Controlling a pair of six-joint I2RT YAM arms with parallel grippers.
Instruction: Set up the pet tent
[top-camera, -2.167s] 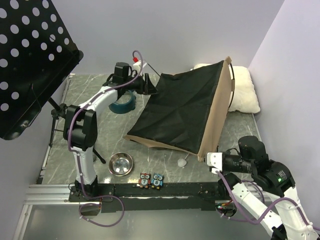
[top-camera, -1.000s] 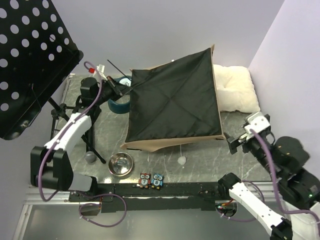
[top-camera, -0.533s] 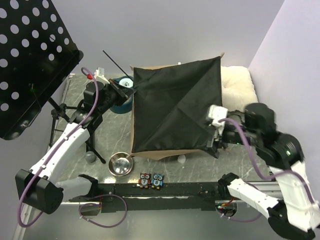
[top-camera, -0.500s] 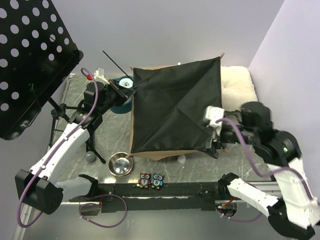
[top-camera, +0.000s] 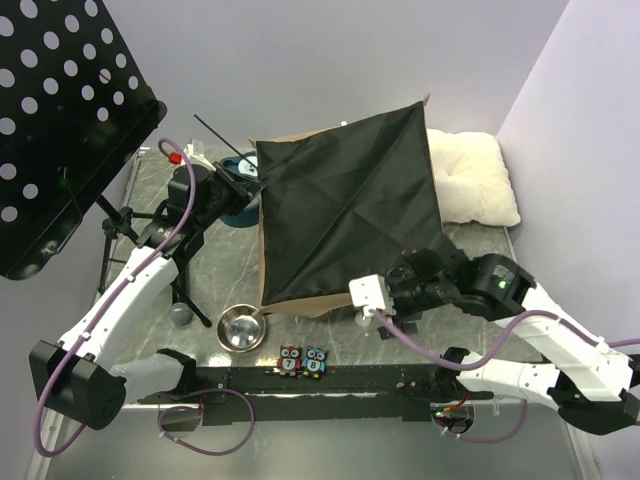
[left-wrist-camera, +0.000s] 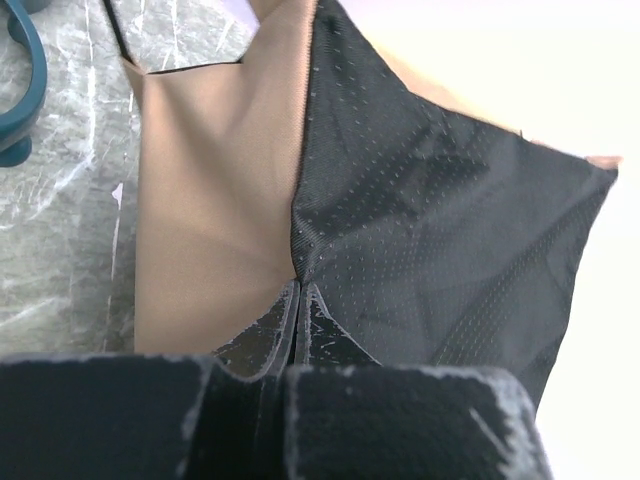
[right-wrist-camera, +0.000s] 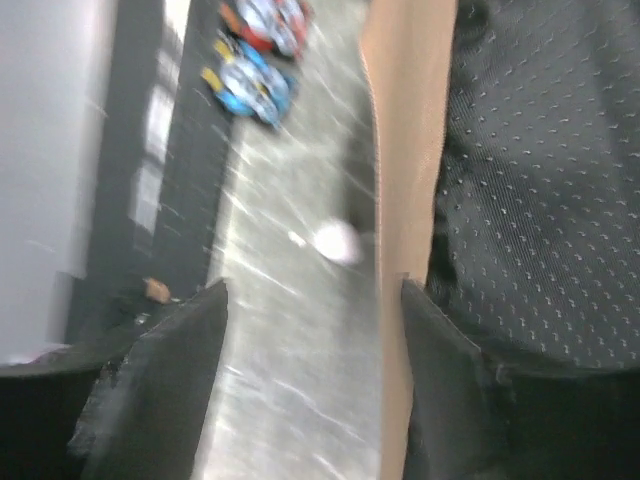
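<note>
Sitting at the near edge of the tabletop (top-camera: 320, 336) are two little owl figures (top-camera: 302, 361), with a metal bowl (top-camera: 242, 328) just beyond them to the left. A bit further in, the right hand (right-wrist-camera: 310, 300) has its fingers well apart and grips nothing. It is well above the tabletop by the near side of the pet tent (top-camera: 350, 200), whose tan hem runs past one finger; whether they touch I cannot tell. The white pom-pom (right-wrist-camera: 337, 241) lies on the tabletop near that hem. The tent fills the middle of the tabletop, tipped up so that its black base panel (top-camera: 340, 230) faces the ceiling, with tan fabric (left-wrist-camera: 210, 220) showing along its left and near sides. At the tent's far-left corner the left hand (left-wrist-camera: 297, 320) is pinched fully closed on the seam where tan meets black. A thin black pole (top-camera: 215, 132) sticks out past that corner toward the back wall. A blue ring (left-wrist-camera: 33, 100) sits on the tabletop beside the left hand. Farthest back on the right, a white cushion (top-camera: 472, 178) lies partly tucked behind the tent.
</note>
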